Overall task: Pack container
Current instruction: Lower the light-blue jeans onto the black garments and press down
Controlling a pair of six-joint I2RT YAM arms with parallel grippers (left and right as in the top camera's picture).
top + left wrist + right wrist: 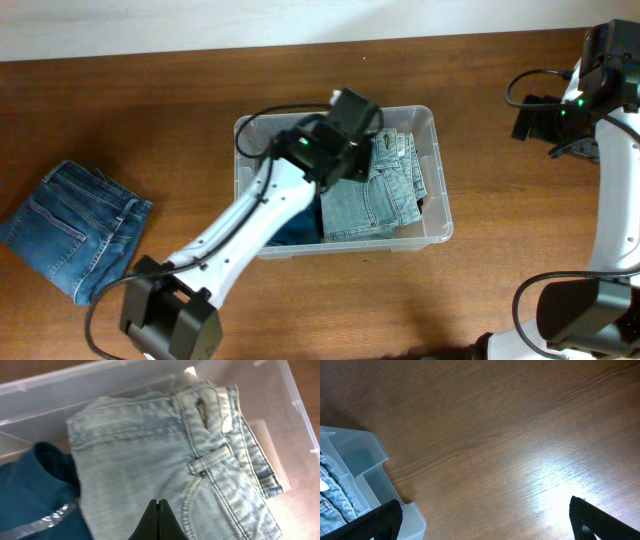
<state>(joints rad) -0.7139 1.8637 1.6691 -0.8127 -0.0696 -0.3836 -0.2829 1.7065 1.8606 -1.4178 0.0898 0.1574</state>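
The clear plastic container [440,225] stands mid-table. It holds folded light blue jeans [385,195] on the right and a dark teal garment [295,225] on the left. In the left wrist view the light jeans [150,455] fill the frame, the teal garment [35,495] lies at lower left, and the container wall [60,390] runs behind. My left gripper [159,504] is shut and empty, just above the light jeans inside the container. My right gripper [482,515] is open and empty over bare table to the right of the container corner [370,455].
Folded dark blue jeans [70,230] lie on the table at the far left, outside the container. The right arm [600,90] stands at the table's right edge. My left arm [250,220] reaches over the container's left side.
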